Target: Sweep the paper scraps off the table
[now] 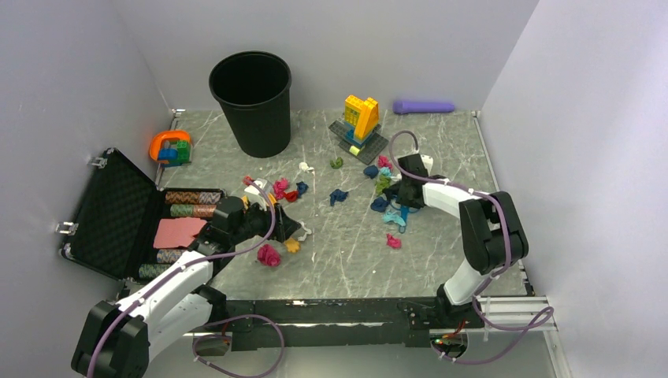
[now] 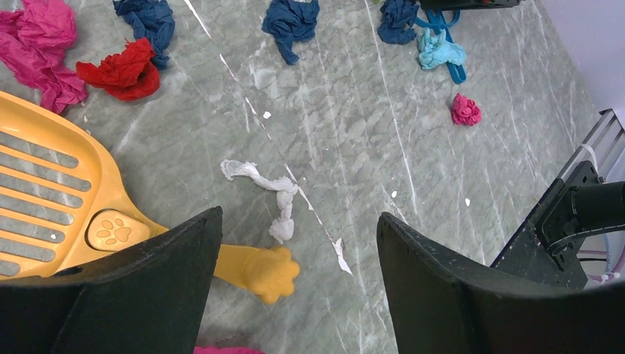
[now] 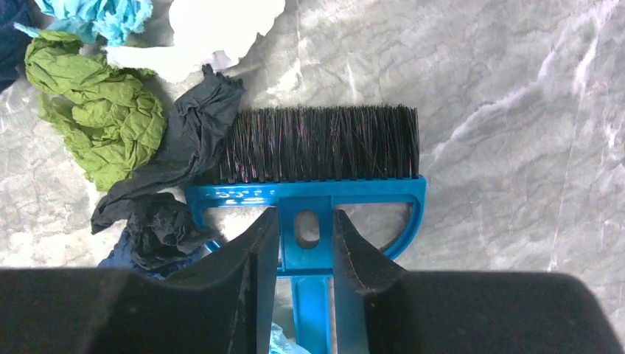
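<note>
My left gripper (image 2: pixel 298 221): jaws wide apart, clamping nothing. The orange slotted plastic scoop (image 2: pixel 51 184) lies beneath one finger. Crumpled paper scraps (image 2: pixel 269 193) lie on the grey-green marble table (image 2: pixel 457 177) just ahead. My right gripper (image 3: pixel 306 221) pinches the blue plastic black-bristled brush (image 3: pixel 324 188); a navy scrap touches its bristles.

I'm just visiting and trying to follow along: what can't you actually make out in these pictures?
Left wrist view: orange scoop cut by the left edge, partly under the left claw.
Right wrist view: blue brush handle's lower end cut by the bottom edge.
Top view: black bin inside too dark; case contents too small to name.
</note>
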